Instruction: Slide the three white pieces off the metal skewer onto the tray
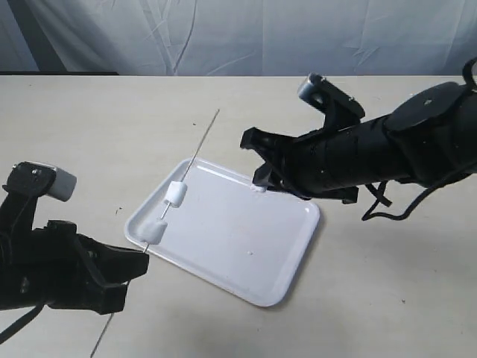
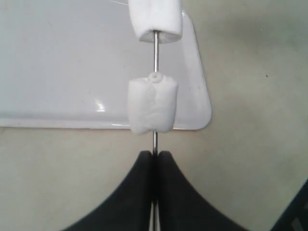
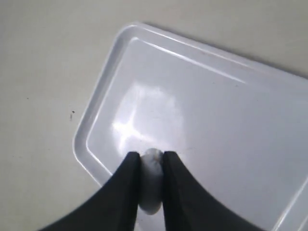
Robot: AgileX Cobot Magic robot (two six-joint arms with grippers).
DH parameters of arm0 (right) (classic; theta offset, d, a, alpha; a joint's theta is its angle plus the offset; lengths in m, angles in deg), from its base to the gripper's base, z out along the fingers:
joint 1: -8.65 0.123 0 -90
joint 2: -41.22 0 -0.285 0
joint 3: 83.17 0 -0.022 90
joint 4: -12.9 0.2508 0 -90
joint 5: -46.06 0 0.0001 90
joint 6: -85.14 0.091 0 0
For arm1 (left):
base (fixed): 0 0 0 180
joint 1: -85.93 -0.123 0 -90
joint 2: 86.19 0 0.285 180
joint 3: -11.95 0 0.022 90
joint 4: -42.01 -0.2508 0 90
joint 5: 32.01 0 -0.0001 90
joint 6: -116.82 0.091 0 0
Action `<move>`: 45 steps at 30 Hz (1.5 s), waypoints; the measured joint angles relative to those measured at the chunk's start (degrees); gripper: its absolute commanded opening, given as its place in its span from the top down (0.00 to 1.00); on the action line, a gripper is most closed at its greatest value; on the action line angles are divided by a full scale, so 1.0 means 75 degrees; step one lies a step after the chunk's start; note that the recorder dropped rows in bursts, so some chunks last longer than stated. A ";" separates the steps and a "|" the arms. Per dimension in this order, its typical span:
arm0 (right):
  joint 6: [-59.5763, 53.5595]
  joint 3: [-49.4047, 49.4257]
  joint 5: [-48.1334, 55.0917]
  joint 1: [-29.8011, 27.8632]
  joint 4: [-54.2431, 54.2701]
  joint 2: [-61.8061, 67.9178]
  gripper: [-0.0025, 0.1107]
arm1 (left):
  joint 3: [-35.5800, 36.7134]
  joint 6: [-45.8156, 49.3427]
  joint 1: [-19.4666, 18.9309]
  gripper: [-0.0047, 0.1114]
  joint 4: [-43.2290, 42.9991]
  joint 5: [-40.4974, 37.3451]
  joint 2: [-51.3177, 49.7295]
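Over tray (image 1: 292,277) | right gripper (image 1: 260,186) half-hides third piece (image 3: 152,158) | skewer (image 1: 203,142) end cropped

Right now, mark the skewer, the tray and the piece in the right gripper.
metal skewer (image 1: 205,138): exterior view, bare shaft near its far tip
tray (image 1: 223,239): exterior view, bare floor
held white piece (image 3: 152,183): right wrist view, middle of its visible strip

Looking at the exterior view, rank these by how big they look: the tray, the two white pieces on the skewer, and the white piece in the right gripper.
1. tray, by far largest.
2. upper piece and lower piece on the skewer: look alike, tied.
Unranked: held piece, mostly hidden in the right gripper.
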 measured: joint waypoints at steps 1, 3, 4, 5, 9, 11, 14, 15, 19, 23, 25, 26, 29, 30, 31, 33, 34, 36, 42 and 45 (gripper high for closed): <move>0.0000 0.0000 -0.0022 0.0050 0.0000 0.0128 0.83 | 0.0000 0.0000 0.0000 0.96 0.0000 -0.0088 0.0039; 0.0000 0.0000 -0.0066 0.0223 -0.0016 0.0457 0.83 | 0.0000 -0.0028 0.0000 0.96 0.0000 -0.0346 0.0057; -0.0015 0.0000 -0.0080 0.0327 -0.0016 0.0658 0.81 | 0.0000 -0.0028 0.0000 0.96 0.0000 -0.0459 0.0057; -0.0040 0.0000 -0.0080 0.0392 -0.0029 0.0765 0.75 | 0.0000 -0.0028 0.0000 0.96 0.0000 -0.0474 0.0057; -0.0039 0.0000 -0.0093 0.0633 -0.0029 0.1140 0.59 | 0.0000 -0.0056 0.0000 0.96 0.0000 -0.0491 0.0057; -0.0039 0.0000 -0.0093 0.0649 0.0037 0.1174 0.59 | 0.0000 -0.0056 0.0000 0.96 0.0000 -0.0587 0.0057; -0.0039 -0.0050 0.0061 0.0649 0.0066 0.1174 0.61 | 0.0005 -0.0056 0.0000 0.96 0.0000 -0.0938 0.0057; -0.0083 -0.0090 0.0160 0.0649 0.0083 0.1174 0.62 | 0.0005 -0.0056 -0.0015 0.96 0.0000 -0.1067 0.0057; -0.0520 -0.0356 0.0859 0.0649 0.0111 0.0896 0.62 | 0.0005 -0.0037 -0.0258 0.96 0.0000 -0.1236 0.0038; -0.1170 -0.0648 0.1671 0.0649 0.0158 0.0297 0.62 | -0.0013 0.0044 -0.0456 0.96 0.0000 -0.0918 -0.0232; -0.1296 -0.0727 0.1790 0.0649 0.0158 -0.0034 0.62 | -0.0148 0.0154 -0.0473 0.96 0.0000 -0.0375 -0.0450; -0.1345 -0.0746 0.1789 0.0649 0.0172 -0.0189 0.62 | -0.0196 0.0175 -0.0473 0.96 0.0000 -0.0088 -0.0529; -0.1395 -0.0757 0.1745 0.0649 0.0190 -0.0516 0.62 | -0.0370 0.0220 -0.0473 0.96 0.0000 0.0579 -0.0683; -0.1395 -0.0757 0.1745 0.0649 0.0190 -0.0585 0.62 | -0.0432 0.0220 -0.0473 0.96 0.0000 0.0800 -0.0700; -0.1408 -0.0757 0.1740 0.0649 0.0190 -0.0630 0.61 | -0.0509 0.0220 -0.0473 0.96 0.0000 0.1017 -0.0703; -0.1408 -0.0757 0.1720 0.0649 0.0190 -0.0668 0.59 | -0.0643 0.0220 -0.0473 0.96 0.0000 0.1340 -0.0703; -0.1408 -0.0757 0.1720 0.0649 0.0190 -0.0668 0.58 | -0.0707 0.0220 -0.0473 0.96 0.0000 0.1464 -0.0703; -0.1424 -0.0757 0.1720 0.0649 0.0190 -0.0668 0.58 | -0.0813 0.0220 -0.0473 0.96 0.0000 0.1599 -0.0716; -0.1440 -0.0757 0.1688 0.0649 0.0310 -0.0668 0.58 | -0.0963 0.0193 -0.0473 0.96 0.0033 0.1698 -0.0716; -0.1440 -0.0757 0.1677 0.0649 0.0361 -0.0668 0.58 | -0.0981 0.0177 -0.0473 0.96 0.0033 0.1632 -0.0716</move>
